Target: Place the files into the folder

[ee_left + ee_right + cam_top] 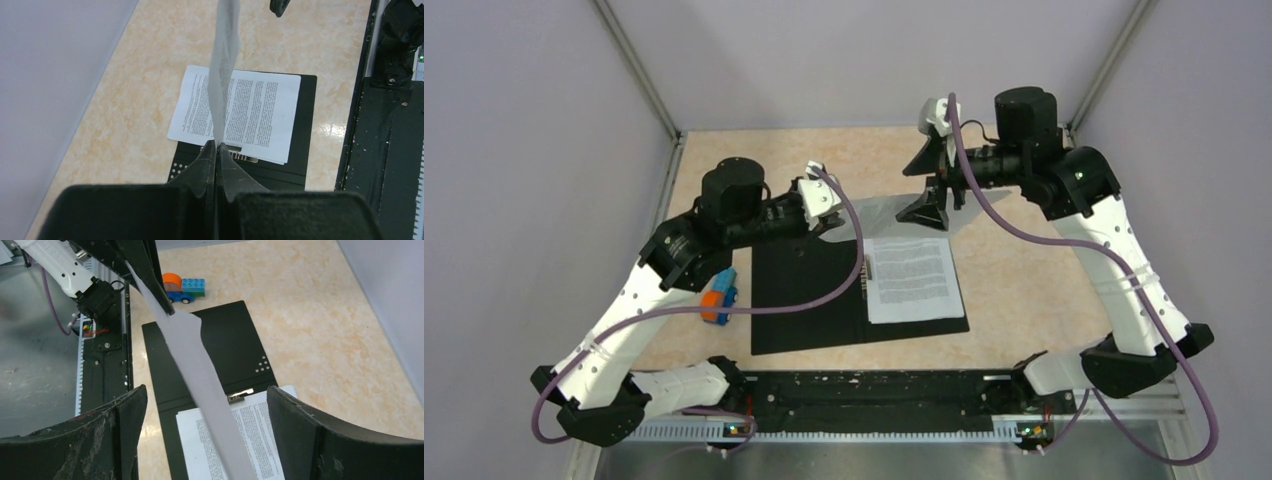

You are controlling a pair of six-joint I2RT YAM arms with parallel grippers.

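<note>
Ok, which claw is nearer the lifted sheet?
Left: the left claw is shut on the lifted sheet. The right claw is open around it, no contact visible.

The left hand (216, 146) pinches one sheet (223, 60) edge-on above printed files (255, 115) lying on the black folder (306, 125).

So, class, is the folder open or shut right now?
Open. The folder lies spread flat, black inside facing up, with printed sheets resting on one half.
</note>
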